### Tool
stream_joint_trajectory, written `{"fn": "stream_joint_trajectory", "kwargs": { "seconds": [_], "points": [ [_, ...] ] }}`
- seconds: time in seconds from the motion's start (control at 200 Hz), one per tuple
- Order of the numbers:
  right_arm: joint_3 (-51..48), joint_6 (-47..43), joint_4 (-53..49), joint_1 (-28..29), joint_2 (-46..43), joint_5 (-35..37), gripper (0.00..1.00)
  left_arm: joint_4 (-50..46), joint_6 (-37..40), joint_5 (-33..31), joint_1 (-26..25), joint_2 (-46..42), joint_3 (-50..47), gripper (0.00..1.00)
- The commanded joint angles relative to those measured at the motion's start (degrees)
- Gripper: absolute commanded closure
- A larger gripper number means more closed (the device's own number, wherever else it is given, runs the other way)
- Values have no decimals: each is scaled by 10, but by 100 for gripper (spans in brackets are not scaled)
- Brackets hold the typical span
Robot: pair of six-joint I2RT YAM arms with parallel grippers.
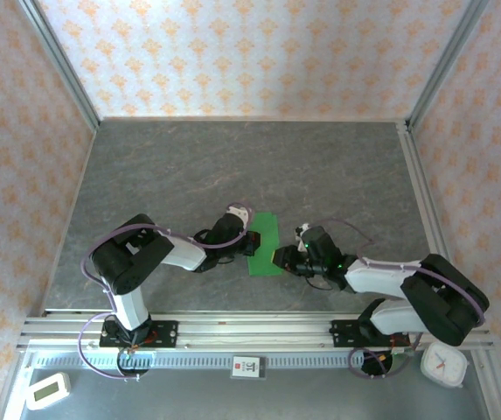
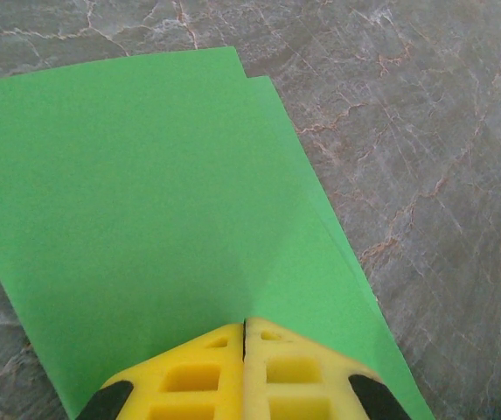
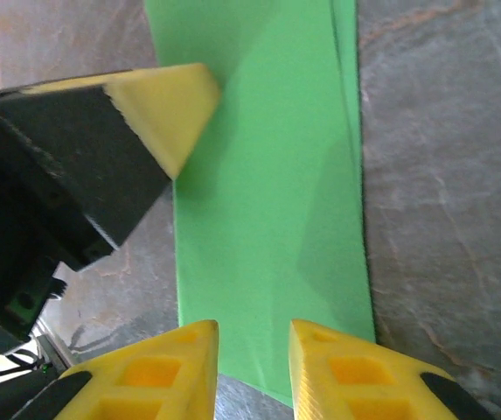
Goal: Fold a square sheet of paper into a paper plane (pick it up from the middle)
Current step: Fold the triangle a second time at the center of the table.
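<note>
The green sheet of paper [image 1: 264, 245] lies on the grey table, folded double into a long rectangle, not the shape of a paper plane. Its two layers show slightly offset edges [image 2: 163, 201]. My left gripper [image 1: 252, 241] is shut, and its yellow tips [image 2: 246, 324] rest on the paper at its left long edge. One left finger [image 3: 176, 101] shows touching that edge in the right wrist view. My right gripper [image 1: 278, 258] is open, its fingertips [image 3: 253, 337] apart over the near end of the paper [image 3: 267, 175], gripping nothing.
Patterned walls close in the table on three sides. A metal rail [image 1: 259, 328] runs along the near edge by the arm bases. Below it lie a white timer [image 1: 47, 390], a small label [image 1: 247, 366] and a white clock [image 1: 445, 363].
</note>
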Motion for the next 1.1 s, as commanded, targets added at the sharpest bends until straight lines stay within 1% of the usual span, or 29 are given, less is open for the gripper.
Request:
{"fn": "stream_joint_trajectory", "kwargs": {
  "seconds": [0.0, 0.055, 0.13, 0.29, 0.41, 0.596, 0.821, 0.936, 1.096],
  "points": [
    [13, 6, 20, 2, 0, -5, 74, -15, 7, -7, 1, 16, -13, 100],
    [13, 1, 3, 3, -5, 5, 73, -16, 8, -7, 1, 15, -12, 100],
    [14, -10, -33, 2, -18, 29, 68, -18, 9, -7, 1, 13, -13, 100],
    [11, -28, -104, 3, -50, 69, 62, -19, 10, -7, 1, 14, -13, 100],
    [12, -35, -117, 3, -44, 65, 59, -19, 10, -7, 1, 16, -12, 100],
    [28, -36, -97, 15, -4, 58, 60, -18, 10, -5, 1, 20, -8, 100],
    [61, -38, -90, 42, 36, 58, 67, -12, 8, -4, 2, 24, -9, 100],
    [74, -39, -90, 51, 48, 58, 71, -8, 7, 0, 2, 28, -9, 100],
    [90, -35, -88, 54, 48, 63, 72, -6, 7, 0, 2, 29, -10, 100]
  ]
}}
